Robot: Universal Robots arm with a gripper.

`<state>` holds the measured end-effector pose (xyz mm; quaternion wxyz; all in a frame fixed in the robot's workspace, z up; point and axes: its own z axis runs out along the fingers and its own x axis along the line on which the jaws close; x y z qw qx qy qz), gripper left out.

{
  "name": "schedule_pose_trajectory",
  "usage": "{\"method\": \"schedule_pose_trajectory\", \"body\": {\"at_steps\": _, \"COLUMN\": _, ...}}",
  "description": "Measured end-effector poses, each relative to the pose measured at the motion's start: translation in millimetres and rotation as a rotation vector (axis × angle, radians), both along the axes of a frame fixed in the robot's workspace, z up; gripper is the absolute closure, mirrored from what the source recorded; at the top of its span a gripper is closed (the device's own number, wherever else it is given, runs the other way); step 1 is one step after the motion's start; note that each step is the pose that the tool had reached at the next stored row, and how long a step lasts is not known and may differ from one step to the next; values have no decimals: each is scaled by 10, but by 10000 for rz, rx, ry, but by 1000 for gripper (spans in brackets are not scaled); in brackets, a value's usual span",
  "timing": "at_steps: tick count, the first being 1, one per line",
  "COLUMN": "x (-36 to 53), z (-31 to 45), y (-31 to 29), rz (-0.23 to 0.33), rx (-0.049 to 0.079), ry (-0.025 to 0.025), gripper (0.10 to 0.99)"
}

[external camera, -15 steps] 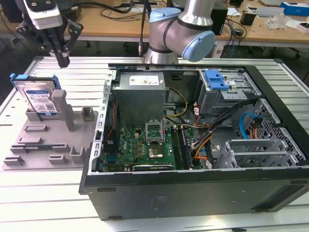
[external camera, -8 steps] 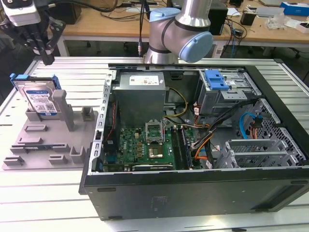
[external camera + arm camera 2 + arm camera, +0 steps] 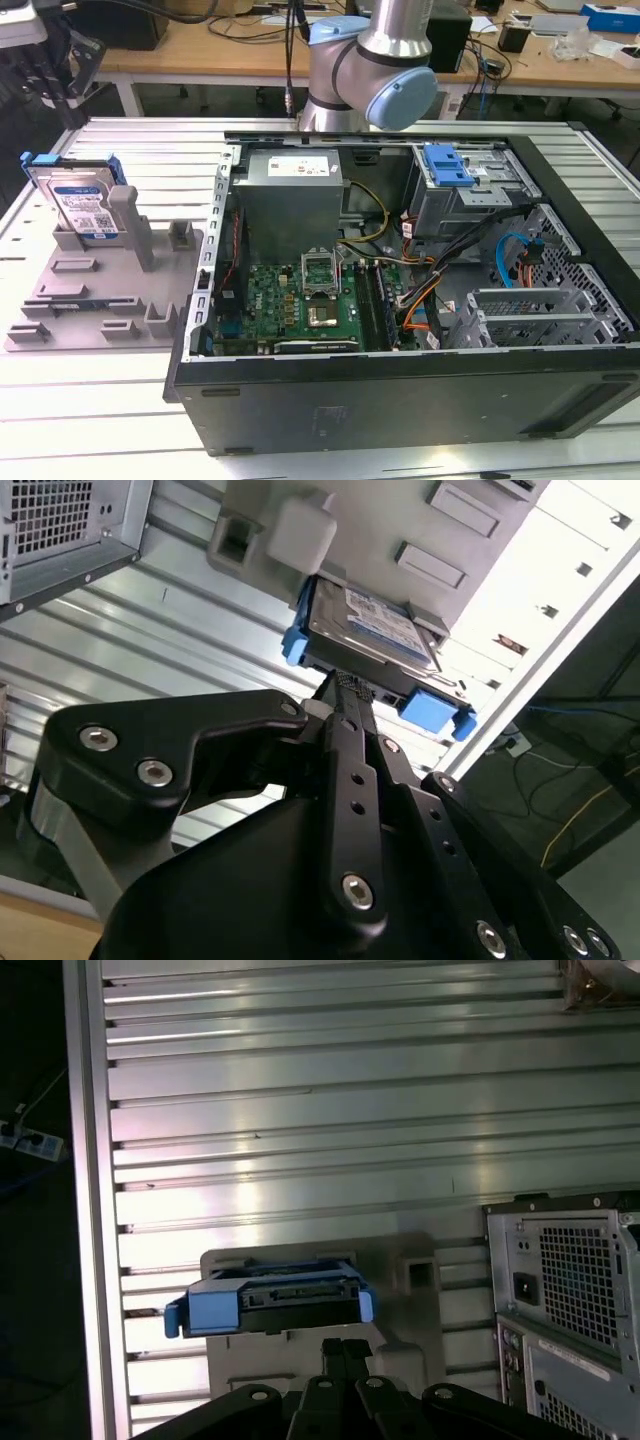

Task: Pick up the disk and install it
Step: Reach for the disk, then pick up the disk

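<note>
Disk (image 3: 82,205): silver-black drive with a white-and-blue label, clipped in a blue carrier frame (image 3: 33,160). We find it standing on edge, leaning back a little, in a slot of the grey fixture plate (image 3: 90,300), with its label turned toward the exterior view. A grey upright post (image 3: 128,225) of the plate stands in front of one corner of it.

Fixture plate: lies flat on the slatted metal bench (image 3: 90,410), near the bench edge on the exterior view's left. Several low grey blocks rise from it.

Computer case (image 3: 400,400): open, lying on its side on the bench, just beside the plate toward the exterior view's right. Inside it we note a green mainboard (image 3: 300,300), a grey power supply box (image 3: 290,195), a drive cage with a blue latch piece (image 3: 447,165), and bundles of cable.

Arm (image 3: 385,60): grey with pale blue caps, behind the case in the exterior view.

Tool (image 3: 345,685): black, its two fingers (image 3: 334,1355) pressed together, clenched on nothing. In both wrist views it points at the connector end of the disk. In the first wrist view a strip of grey plate shows between the tool (image 3: 345,1345) and the disk (image 3: 270,1305). In the second wrist view the tool's tip overlaps the nearest edge of the disk (image 3: 375,630), and we cannot tell whether they touch.
</note>
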<state>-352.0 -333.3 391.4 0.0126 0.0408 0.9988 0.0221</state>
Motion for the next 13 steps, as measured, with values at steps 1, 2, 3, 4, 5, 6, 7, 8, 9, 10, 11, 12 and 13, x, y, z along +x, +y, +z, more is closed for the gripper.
{"method": "schedule_pose_trajectory", "body": {"at_steps": 1, "x": 0, "z": 0, "y": 0, "rz": 0, "rx": 0, "ry": 1, "gripper": 980}}
{"method": "schedule_pose_trajectory", "body": {"at_steps": 2, "x": 0, "z": 0, "y": 0, "rz": 1, "rx": -1, "ry": 1, "gripper": 980}}
{"method": "schedule_pose_trajectory", "body": {"at_steps": 3, "x": 0, "z": 0, "y": 0, "rz": 1, "rx": 0, "ry": 1, "gripper": 980}}
{"method": "schedule_pose_trajectory", "body": {"at_steps": 4, "x": -1, "z": 0, "y": 0, "rz": 1, "rx": -1, "ry": 1, "gripper": 980}}
{"method": "schedule_pose_trajectory", "body": {"at_steps": 5, "x": -1, "z": 0, "y": 0, "rz": 1, "rx": -3, "ry": 1, "gripper": 980}}
{"method": "schedule_pose_trajectory", "body": {"at_steps": 6, "x": -1, "z": 0, "y": 0, "rz": 1, "rx": -3, "ry": 1, "gripper": 980}}
{"method": "schedule_pose_trajectory", "body": {"at_steps": 7, "x": -1, "z": 0, "y": 0, "rz": 1, "rx": -3, "ry": 1, "gripper": 980}}
{"method": "schedule_pose_trajectory", "body": {"at_steps": 8, "x": -1, "z": 0, "y": 0, "rz": 1, "rx": -3, "ry": 1, "gripper": 980}}
{"method": "schedule_pose_trajectory", "body": {"at_steps": 9, "x": -1, "z": 0, "y": 0, "rz": 1, "rx": -3, "ry": 1, "gripper": 980}}
{"method": "schedule_pose_trajectory", "body": {"at_steps": 10, "x": -1, "z": 0, "y": 0, "rz": 0, "rx": -4, "ry": 1, "gripper": 980}}
{"method": "schedule_pose_trajectory", "body": {"at_steps": 11, "x": -1, "z": 0, "y": 0, "rz": 0, "rx": -4, "ry": 1, "gripper": 980}}
{"method": "schedule_pose_trajectory", "body": {"at_steps": 12, "x": -1, "z": 0, "y": 0, "rz": 4, "rx": -4, "ry": 1, "gripper": 980}}
{"method": "schedule_pose_trajectory", "body": {"at_steps": 13, "x": -1, "z": 0, "y": 0, "rz": 12, "rx": -4, "ry": 1, "gripper": 980}}
